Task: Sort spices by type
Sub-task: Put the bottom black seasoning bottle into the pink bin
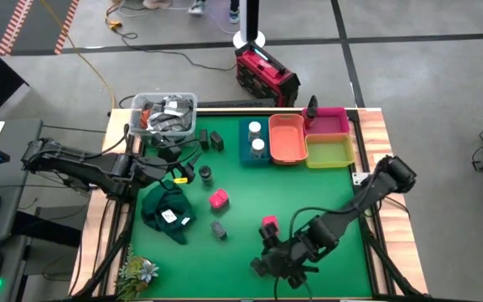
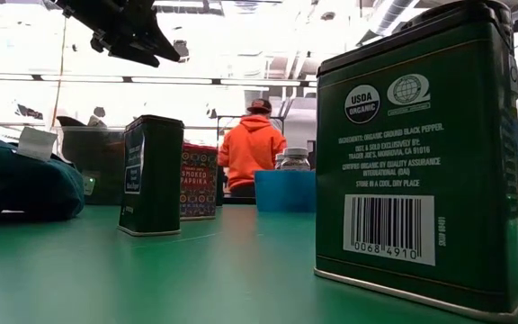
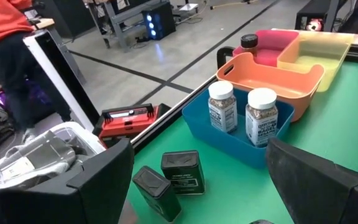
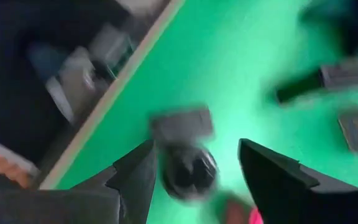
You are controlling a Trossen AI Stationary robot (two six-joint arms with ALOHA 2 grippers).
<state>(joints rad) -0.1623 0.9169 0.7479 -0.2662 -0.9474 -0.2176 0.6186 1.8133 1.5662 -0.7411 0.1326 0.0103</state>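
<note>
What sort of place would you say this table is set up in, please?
Probably a robotics lab or workshop rather than a kitchen: the green table stands on a bare grey floor with taped lines and loose cables, a red equipment case beside it, and a person stands among benches behind.

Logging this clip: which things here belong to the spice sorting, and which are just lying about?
Job: white-capped jars in the blue bin, dark tins, pink boxes, orange bin, pink bin, yellow bin.
Lying about: green cloth, clutter tub, plant.
</note>
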